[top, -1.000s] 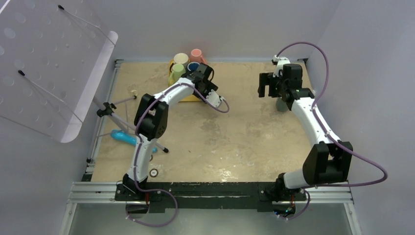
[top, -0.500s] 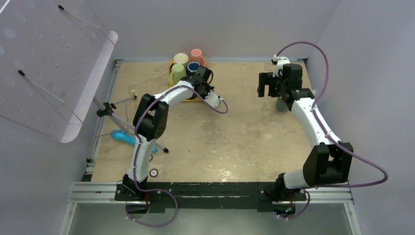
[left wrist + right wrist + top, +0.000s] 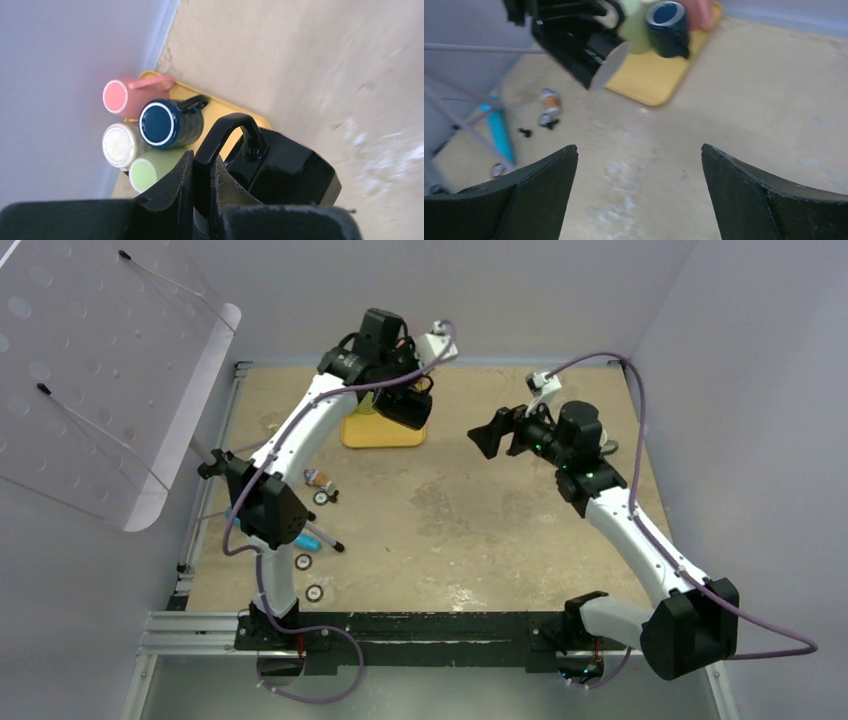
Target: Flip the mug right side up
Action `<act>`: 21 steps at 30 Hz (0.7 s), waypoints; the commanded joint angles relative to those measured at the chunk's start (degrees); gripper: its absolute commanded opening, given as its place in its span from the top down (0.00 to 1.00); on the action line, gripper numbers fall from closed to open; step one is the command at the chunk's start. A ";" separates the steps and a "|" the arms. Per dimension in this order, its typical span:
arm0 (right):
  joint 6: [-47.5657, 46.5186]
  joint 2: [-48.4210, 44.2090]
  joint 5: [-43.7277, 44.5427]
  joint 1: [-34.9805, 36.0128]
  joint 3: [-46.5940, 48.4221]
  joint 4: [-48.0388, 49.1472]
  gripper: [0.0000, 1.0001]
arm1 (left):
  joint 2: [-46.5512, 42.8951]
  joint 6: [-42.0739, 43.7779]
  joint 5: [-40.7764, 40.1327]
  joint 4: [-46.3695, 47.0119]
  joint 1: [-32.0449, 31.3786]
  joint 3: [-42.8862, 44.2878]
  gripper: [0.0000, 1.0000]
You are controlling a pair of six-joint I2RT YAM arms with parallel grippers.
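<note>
Lifting the black mug [image 3: 405, 408] above the yellow tray [image 3: 385, 437] at the tabletop's 11 o'clock, where my left end effector [image 3: 202, 172] sat low a second ago.
Only the left wrist view shows it clamped on the handle [image 3: 235, 121]; my right end effector [image 3: 638, 150], gaping wide, has swung round to face it.

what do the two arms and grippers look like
The left arm and right arm each have white rounded links, black joint housings and a loose purple cable. The left gripper and right gripper have matte black, tapered fingers.
</note>
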 commanded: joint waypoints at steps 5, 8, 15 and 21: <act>19.14 3.28 -9.85 8.95 -4.53 29.62 0.02 | -9.73 -27.84 18.62 -6.92 1.18 7.63 1.00; 20.38 4.00 -10.25 10.67 -3.85 33.28 0.05 | -10.37 -29.14 20.76 -7.73 0.61 7.32 1.00; 21.86 5.52 -11.38 13.60 -2.38 37.72 0.12 | -10.59 -29.78 22.58 -8.05 0.44 7.56 1.00; 25.87 11.09 -13.84 14.22 -0.08 41.61 0.46 | -10.24 -35.85 30.24 -8.62 0.37 9.20 1.00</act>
